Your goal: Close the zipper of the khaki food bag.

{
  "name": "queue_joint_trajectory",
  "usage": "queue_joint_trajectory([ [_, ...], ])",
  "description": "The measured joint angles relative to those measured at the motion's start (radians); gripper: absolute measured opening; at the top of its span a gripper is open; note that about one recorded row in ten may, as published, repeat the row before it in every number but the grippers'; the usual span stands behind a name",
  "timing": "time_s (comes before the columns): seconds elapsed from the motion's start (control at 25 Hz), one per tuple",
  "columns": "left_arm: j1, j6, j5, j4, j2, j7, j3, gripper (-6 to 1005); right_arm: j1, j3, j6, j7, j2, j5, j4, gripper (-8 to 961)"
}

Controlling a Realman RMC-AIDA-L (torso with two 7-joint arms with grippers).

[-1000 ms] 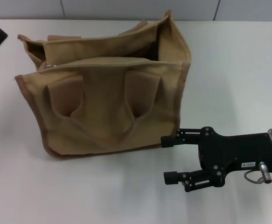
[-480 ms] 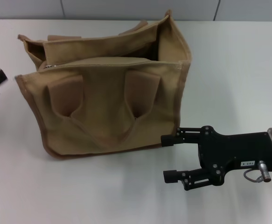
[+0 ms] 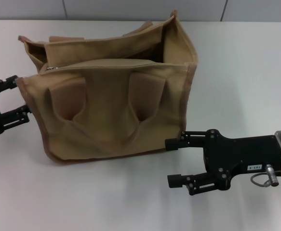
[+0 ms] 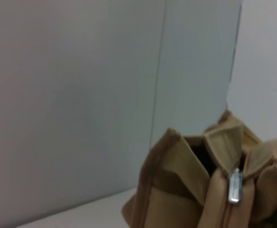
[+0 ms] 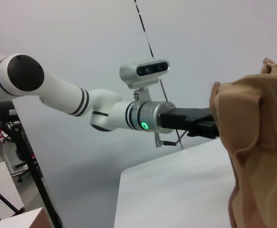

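None of the zipper [image 3: 53,68] is closed yet: slider sits at the left end of the khaki food bag [image 3: 111,103], mouth gaping; left gripper [image 3: 22,98] spread at that corner, right gripper [image 3: 171,161] apart, near the front right corner.

The khaki food bag [image 3: 116,101] stands upright on the white surface, a boxy tan canvas tote with darker brown edging along its seams. Its broad near face carries two looped fabric handles that hang down flat against it. The top is open: the right end gapes wide, and the flaps stand up along the far side. The zipper [image 3: 106,62] runs along the top, and its small silver slider [image 3: 52,69] sits at the left end.
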Motion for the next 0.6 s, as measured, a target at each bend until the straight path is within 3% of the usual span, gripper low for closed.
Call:
queue_joint_trajectory([
  [0.2, -0.017, -0.038, -0.001, 0.018, -0.023, 0.07, -0.015, 823, 0.002, 0.0, 0.0, 0.013, 0.0, 0.0, 0.0, 820],
  [0.4, -0.034, -0.082, -0.001, 0.025, -0.026, 0.081, -0.018, 822, 0.005, 0.0, 0.0, 0.023, 0.0, 0.001, -0.002, 819],
  [0.6, -0.038, -0.076, -0.042, 0.024, -0.053, 0.125, -0.139, 822, 0.013, 0.0, 0.0, 0.024, 0.0, 0.002, 0.001, 819],
])
